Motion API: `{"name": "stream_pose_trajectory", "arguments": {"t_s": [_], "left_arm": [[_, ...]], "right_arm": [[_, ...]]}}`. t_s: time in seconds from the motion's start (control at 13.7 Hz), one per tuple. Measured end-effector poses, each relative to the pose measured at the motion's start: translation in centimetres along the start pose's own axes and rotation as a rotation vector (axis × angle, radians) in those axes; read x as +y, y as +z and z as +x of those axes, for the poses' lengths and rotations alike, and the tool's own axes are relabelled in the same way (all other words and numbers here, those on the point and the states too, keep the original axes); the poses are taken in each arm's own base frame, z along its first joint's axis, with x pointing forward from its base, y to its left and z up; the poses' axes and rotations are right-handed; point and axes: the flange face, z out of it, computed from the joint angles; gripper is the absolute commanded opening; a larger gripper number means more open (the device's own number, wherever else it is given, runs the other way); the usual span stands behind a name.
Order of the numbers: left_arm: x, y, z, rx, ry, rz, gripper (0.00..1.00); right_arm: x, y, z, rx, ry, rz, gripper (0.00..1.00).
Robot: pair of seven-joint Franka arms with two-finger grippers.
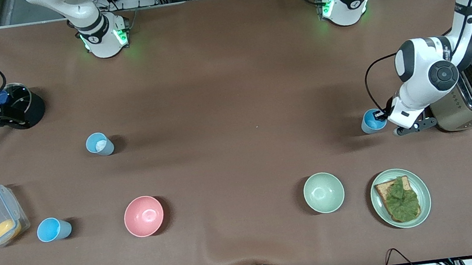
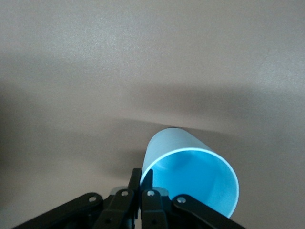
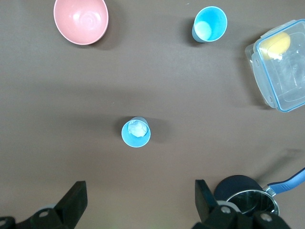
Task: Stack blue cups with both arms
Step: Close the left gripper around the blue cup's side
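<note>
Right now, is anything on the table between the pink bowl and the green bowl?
No. In the front view, only bare brown table lies between the pink bowl and the green bowl. Nothing stands in that stretch.

The table (image 1: pixel 230 83) is brown. Three cups are blue: a bright one (image 1: pixel 372 121), a pale one with a white patch inside (image 1: pixel 99 144), and a sky-blue one (image 1: pixel 53 229). One bowl (image 1: pixel 143 216) is pink, and another bowl (image 1: pixel 323 192) is pale green. The arms (image 1: pixel 429 77) are shiny white with black parts.
</note>
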Motion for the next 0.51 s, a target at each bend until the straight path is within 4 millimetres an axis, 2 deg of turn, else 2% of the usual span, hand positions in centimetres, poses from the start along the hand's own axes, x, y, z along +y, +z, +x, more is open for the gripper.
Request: {"name": "stream_pose_trajectory", "arguments": {"t_s": [0.51], "left_arm": [[0.23,-0.71,0.56,0.020,0.002,-0.005,0.00]], "right_arm": [[-0.66,0.16,0.17,0.002,-0.012,-0.001,1.00]]}}
